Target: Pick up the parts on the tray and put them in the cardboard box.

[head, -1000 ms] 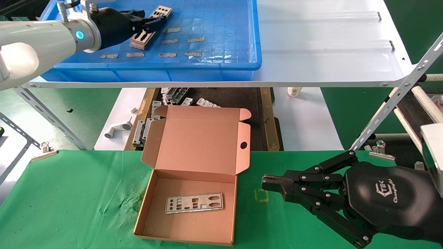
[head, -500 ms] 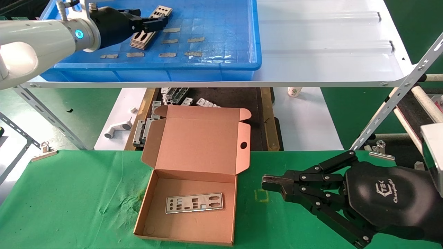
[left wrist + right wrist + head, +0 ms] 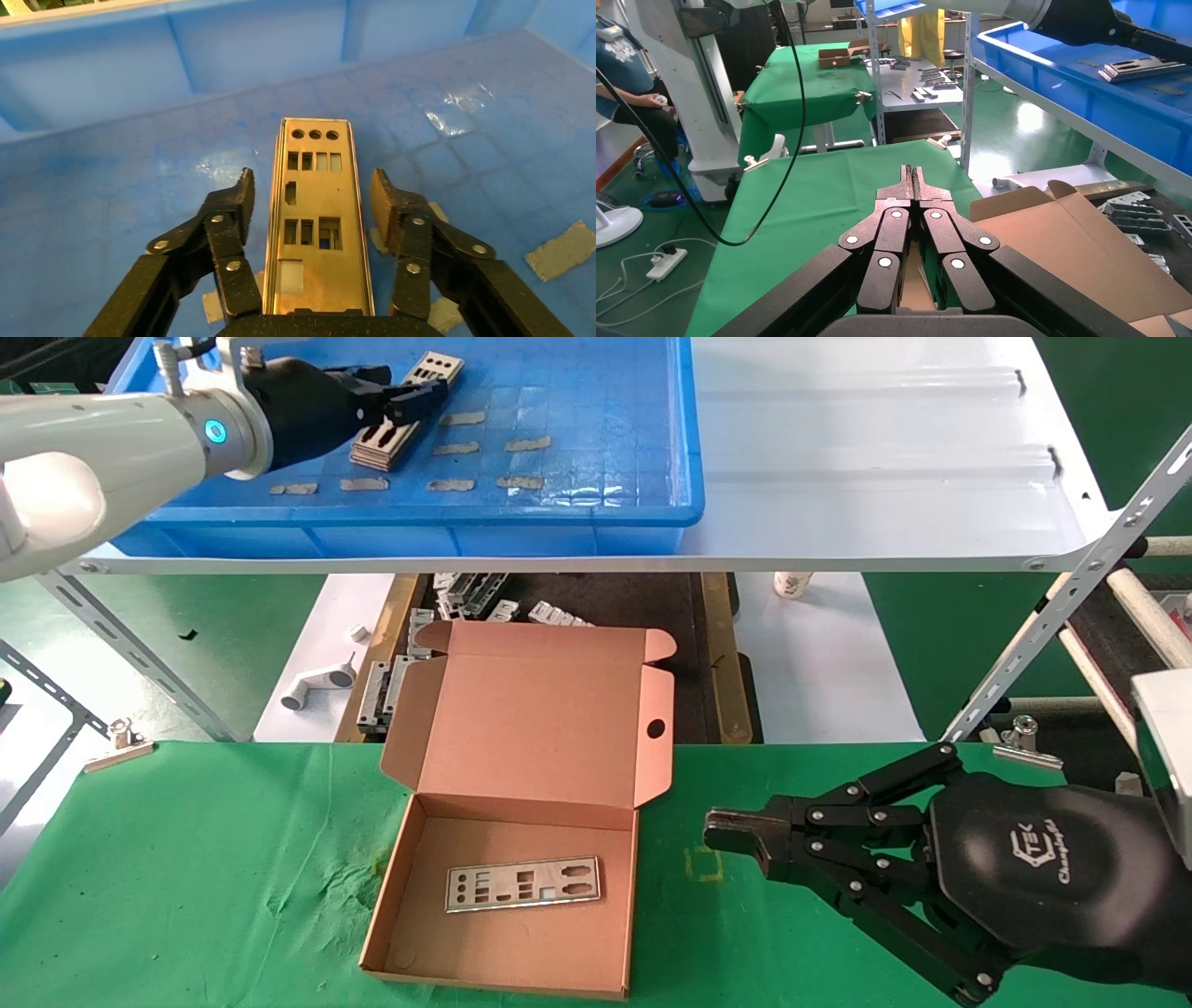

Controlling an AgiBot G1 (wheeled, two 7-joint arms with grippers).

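Note:
The blue tray [image 3: 419,514] stands on the shelf at the far left. In it lies a stack of punched silver plates [image 3: 380,444]. My left gripper [image 3: 414,404] is open over the stack's middle. In the left wrist view the top plate [image 3: 313,239] lies lengthwise between my open fingers [image 3: 232,210], with a gap on each side. The cardboard box [image 3: 521,728] lies open on the green cloth, with one plate [image 3: 523,882] flat on its floor. My right gripper [image 3: 712,826] is shut and empty, low over the cloth to the right of the box; its closed tips show in the right wrist view [image 3: 912,172].
Tan tape strips [image 3: 521,481] dot the tray floor. The white shelf [image 3: 885,477] runs right of the tray, and its slanted strut [image 3: 1052,617] crosses near my right arm. Chunky grey brackets [image 3: 466,598] lie under the shelf, behind the box. A clip [image 3: 116,742] holds the cloth edge.
My left gripper has shifted only slightly over the stack and stays open. The right arm, the box and the plate in it have not moved.

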